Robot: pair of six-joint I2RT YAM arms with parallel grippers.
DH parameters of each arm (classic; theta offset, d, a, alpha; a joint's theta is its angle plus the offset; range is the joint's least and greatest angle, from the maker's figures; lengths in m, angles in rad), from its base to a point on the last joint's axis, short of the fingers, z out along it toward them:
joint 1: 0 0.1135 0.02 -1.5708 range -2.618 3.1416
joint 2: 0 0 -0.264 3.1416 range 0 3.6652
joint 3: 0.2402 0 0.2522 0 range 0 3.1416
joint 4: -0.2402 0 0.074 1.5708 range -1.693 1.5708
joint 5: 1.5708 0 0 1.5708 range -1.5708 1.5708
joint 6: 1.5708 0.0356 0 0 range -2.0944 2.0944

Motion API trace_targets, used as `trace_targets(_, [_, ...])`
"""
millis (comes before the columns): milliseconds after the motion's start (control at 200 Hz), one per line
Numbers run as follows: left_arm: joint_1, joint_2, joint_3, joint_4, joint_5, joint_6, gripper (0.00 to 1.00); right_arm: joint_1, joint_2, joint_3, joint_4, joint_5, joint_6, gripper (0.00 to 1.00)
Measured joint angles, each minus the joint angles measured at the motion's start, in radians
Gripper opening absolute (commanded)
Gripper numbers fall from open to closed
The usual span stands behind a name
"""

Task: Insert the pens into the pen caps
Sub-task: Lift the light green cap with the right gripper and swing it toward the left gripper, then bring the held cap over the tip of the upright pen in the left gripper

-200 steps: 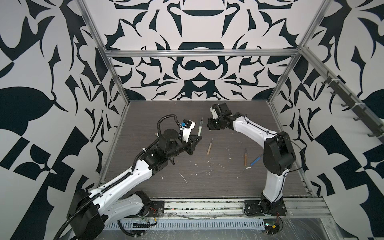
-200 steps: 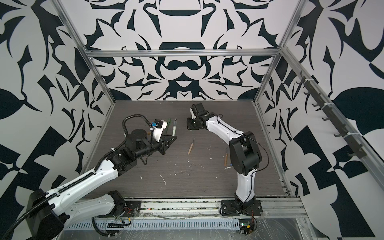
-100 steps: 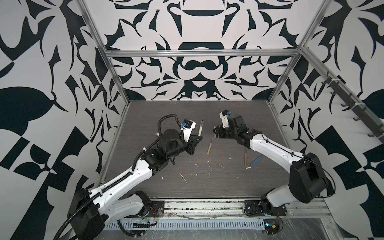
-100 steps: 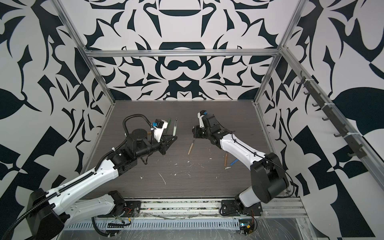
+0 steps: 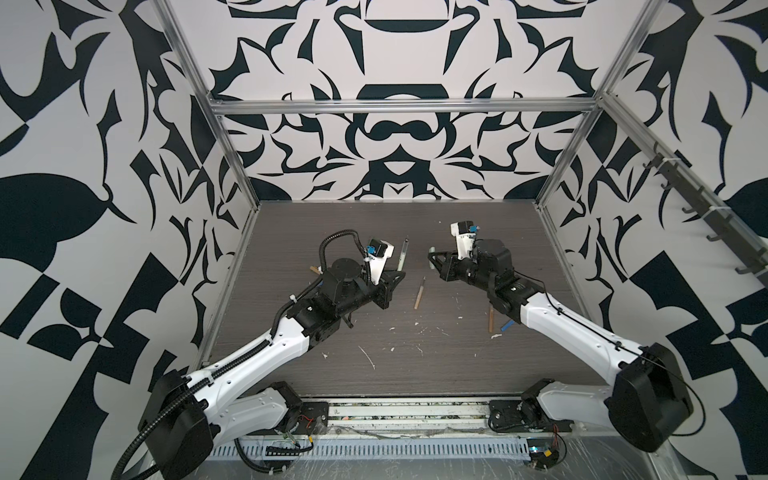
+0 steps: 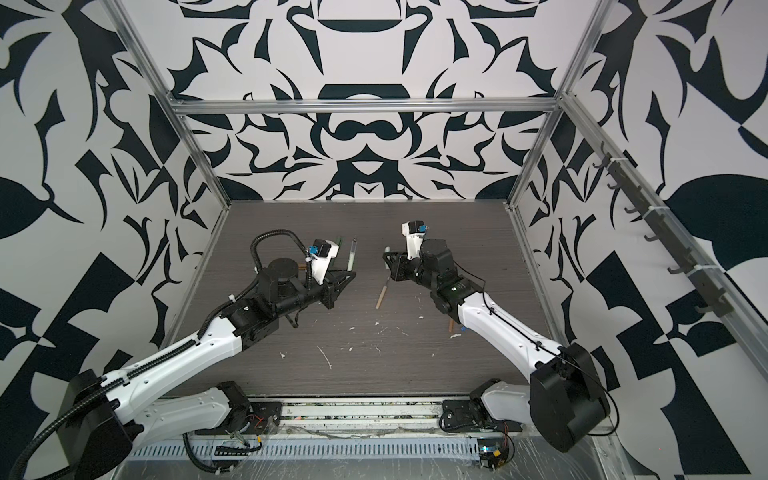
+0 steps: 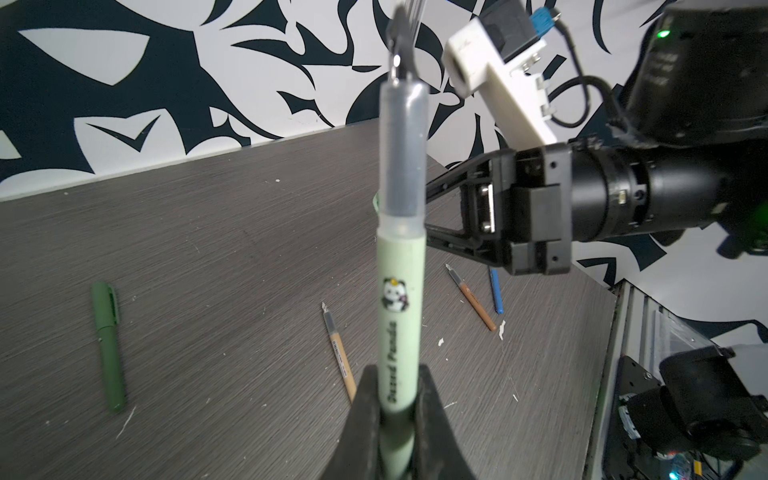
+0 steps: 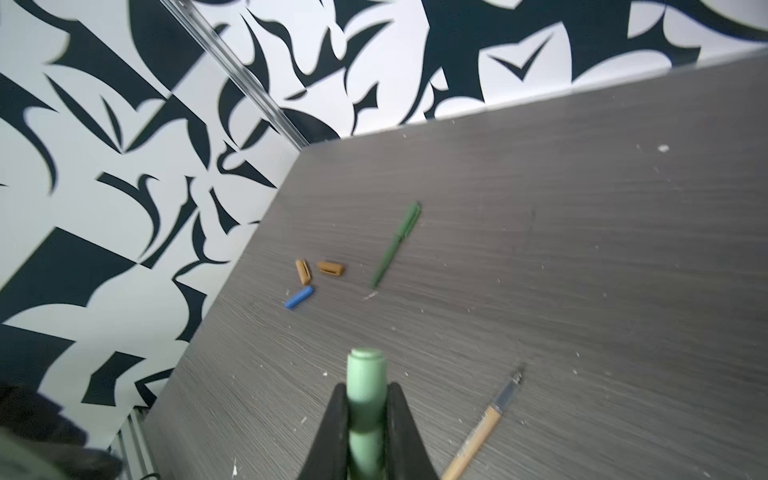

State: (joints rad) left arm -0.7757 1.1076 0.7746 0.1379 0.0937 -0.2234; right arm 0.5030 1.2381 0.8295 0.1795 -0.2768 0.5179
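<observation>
The pale green pen [image 7: 400, 266] is raised off the table [image 5: 478, 232]. Its lower barrel is clamped in the left pincer [image 7: 399, 390], and its dark nib end points up and away toward the back wall. The pale green cap [image 8: 366, 370] is gripped between the narrow jaws of the right pincer [image 8: 366, 392]; which end faces out cannot be told. In both top views the pincers face each other above the middle of the table, with pen and cap near but apart.

On the table below that gap lies the tan pen [image 5: 419, 293]. The orange-brown pen [image 7: 471, 299] and the blue pen [image 7: 496, 291] lie close together under the right arm, which partly hides them in both top views. The dark green pen [image 8: 397, 245] lies on the left half with its cap on. Beyond it, near the left wall, a brown cap [image 8: 303, 271], a second brown cap [image 8: 331, 268] and the blue cap [image 8: 298, 298] cluster together, mostly hidden behind the left arm in both top views. White flecks [image 5: 368, 357] dot the front of the table.
</observation>
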Motion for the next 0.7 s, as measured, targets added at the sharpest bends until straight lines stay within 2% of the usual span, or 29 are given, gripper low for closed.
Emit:
trace_targets(400, [0.000,0.001,-0.042,0.069,0.001,0.023,0.00,0.060,-0.166,-0.023,0.187,-0.026,0.007,0.09])
trace_targets(700, [0.000,0.001,-0.042,0.082,0.021,0.023,0.00,0.126,-0.150,0.000,0.336,-0.016,-0.005,0.07])
